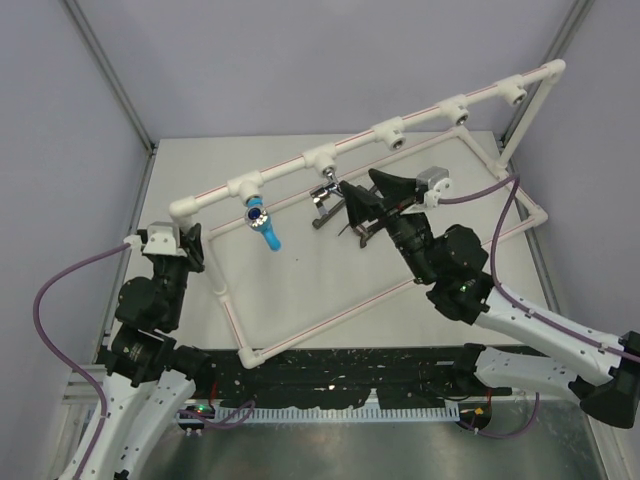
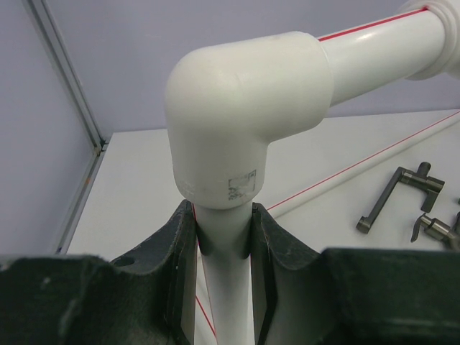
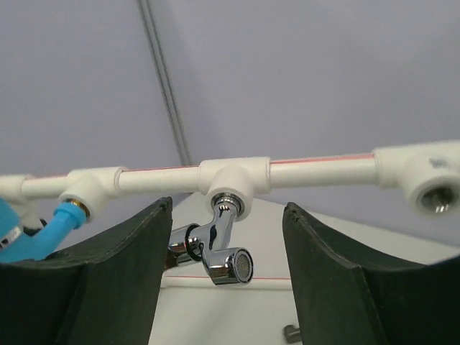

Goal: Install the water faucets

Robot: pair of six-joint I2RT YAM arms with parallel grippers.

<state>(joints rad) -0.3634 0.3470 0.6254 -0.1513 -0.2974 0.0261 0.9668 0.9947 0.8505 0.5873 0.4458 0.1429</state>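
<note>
Showing two tools, five round sockets (image 1: pixel 397 140) along the top rail of the white plastic pipe frame (image 1: pixel 285 172), and four water faucets. Showing two seated: a blue plastic tap (image 1: pixel 263 224) in the leftmost socket, a shiny chrome tap (image 3: pixel 221 241) in the second. Showing two dark brown-grey metal taps (image 2: pixel 397 195) lying loose on the white table (image 1: pixel 300 280). Clamping the left tool (image 2: pixel 223 230) on the frame's upright pipe, just under the corner elbow. Holding the right tool (image 3: pixel 228 215) spread apart, framing the chrome tap between its fingers without visible contact.
</note>
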